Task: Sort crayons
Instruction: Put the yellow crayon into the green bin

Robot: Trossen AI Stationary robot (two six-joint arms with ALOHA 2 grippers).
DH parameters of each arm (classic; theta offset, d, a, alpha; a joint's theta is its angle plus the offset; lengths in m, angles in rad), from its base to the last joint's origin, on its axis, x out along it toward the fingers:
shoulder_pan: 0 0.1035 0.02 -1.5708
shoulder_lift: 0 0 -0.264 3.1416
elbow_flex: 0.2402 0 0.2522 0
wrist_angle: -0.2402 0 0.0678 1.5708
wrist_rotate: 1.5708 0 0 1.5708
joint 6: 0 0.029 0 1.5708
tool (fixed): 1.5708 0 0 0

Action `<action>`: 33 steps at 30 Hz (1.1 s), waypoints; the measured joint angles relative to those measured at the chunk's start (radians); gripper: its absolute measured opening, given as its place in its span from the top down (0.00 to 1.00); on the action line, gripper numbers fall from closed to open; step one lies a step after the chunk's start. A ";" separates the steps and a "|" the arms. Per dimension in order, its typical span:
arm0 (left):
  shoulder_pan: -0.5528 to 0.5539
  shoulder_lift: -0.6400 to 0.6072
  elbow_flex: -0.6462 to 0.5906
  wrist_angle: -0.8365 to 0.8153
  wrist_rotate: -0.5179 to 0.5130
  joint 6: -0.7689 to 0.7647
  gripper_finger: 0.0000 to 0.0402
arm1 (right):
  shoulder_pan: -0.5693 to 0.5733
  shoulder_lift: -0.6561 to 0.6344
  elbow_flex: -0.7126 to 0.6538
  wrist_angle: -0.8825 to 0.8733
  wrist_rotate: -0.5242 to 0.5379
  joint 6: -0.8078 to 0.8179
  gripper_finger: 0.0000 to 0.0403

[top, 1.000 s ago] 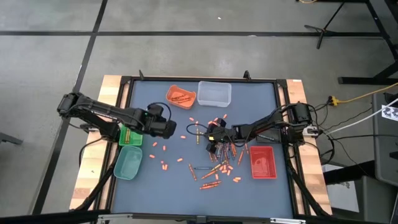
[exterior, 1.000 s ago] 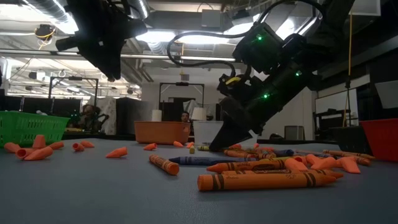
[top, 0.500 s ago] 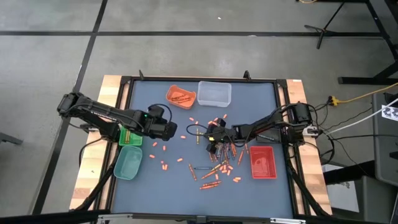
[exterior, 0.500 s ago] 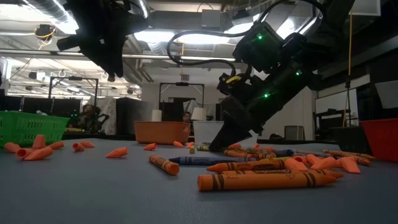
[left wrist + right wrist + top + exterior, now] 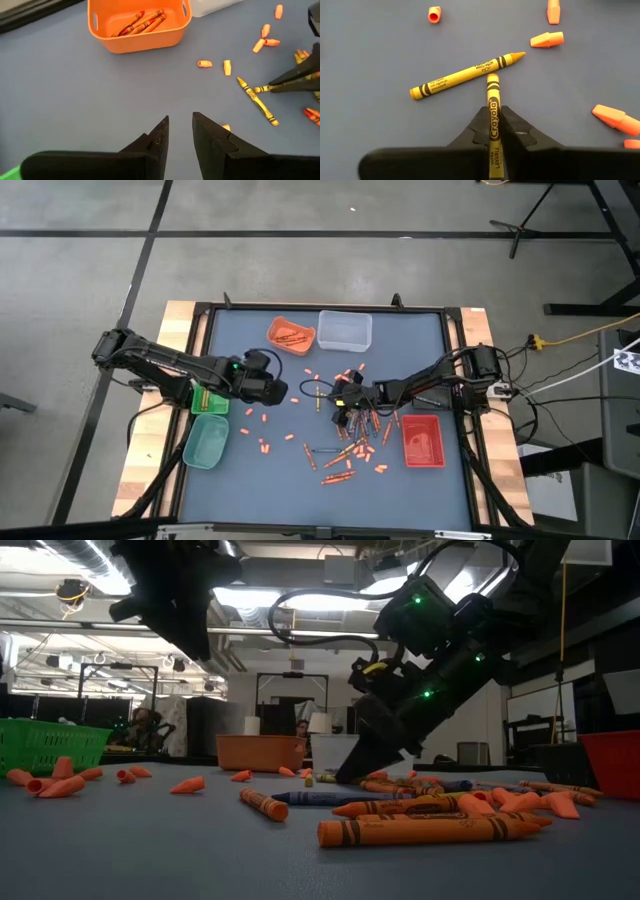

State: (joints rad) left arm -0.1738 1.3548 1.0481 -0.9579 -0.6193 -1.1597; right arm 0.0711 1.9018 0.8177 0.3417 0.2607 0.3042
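Crayons [image 5: 355, 438] and short orange stubs lie loose on the blue table top, mostly right of centre. My right gripper [image 5: 338, 396] reaches down into the left end of this scatter and is shut on a yellow-orange crayon [image 5: 493, 107]. Just past that crayon's tip, a yellow crayon [image 5: 467, 75] lies flat on the table. My left gripper [image 5: 180, 132] hangs above bare table left of centre [image 5: 277, 390], open with nothing between its fingers. My right gripper pinches the yellow-orange crayon's shaft [image 5: 493, 120] between its two fingers [image 5: 479, 127]. The crayon lies along the fingers, its front end [image 5: 492, 82] sticking out past their tips. The fingers slant down from the table's right side. Whether the crayon's tip touches the table, I cannot tell.
An orange tray [image 5: 291, 334] with a few crayons and a clear tray [image 5: 345, 330] stand at the far edge. A red tray [image 5: 422, 440] stands at the right, a green tray [image 5: 205, 442] and a green basket [image 5: 208, 400] at the left.
My left gripper has rolled and tipped at the wrist while staying in place above the table. My right gripper has kept its place among the crayons.
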 joint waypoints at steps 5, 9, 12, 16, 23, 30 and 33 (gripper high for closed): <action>0.000 0.000 0.000 0.029 0.000 0.068 0.82 | 0.000 0.001 0.000 0.010 -0.002 0.000 0.98; 0.000 0.000 0.000 0.035 0.000 0.077 0.82 | 0.000 0.001 0.000 0.032 -0.002 0.000 0.95; 0.000 0.000 0.000 0.035 0.002 0.101 0.82 | 0.000 0.001 0.000 0.041 -0.002 0.000 0.95; 0.000 0.000 0.000 0.035 0.009 0.131 0.82 | 0.000 0.001 0.000 0.065 -0.002 -0.007 0.94; -0.016 0.000 0.000 0.036 0.013 0.233 0.82 | 0.000 -0.008 0.050 0.079 -0.001 -0.109 0.94; -0.064 0.000 0.000 0.032 0.107 0.257 0.82 | 0.000 -0.009 0.149 0.075 0.000 -0.282 0.94; -0.103 0.000 0.000 0.030 0.148 0.257 0.82 | 0.000 -0.010 0.181 0.076 0.000 -0.330 0.94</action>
State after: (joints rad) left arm -0.2764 1.3548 1.0481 -0.9279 -0.4715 -0.9028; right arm 0.0715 1.8919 0.9989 0.4176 0.2607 -0.0257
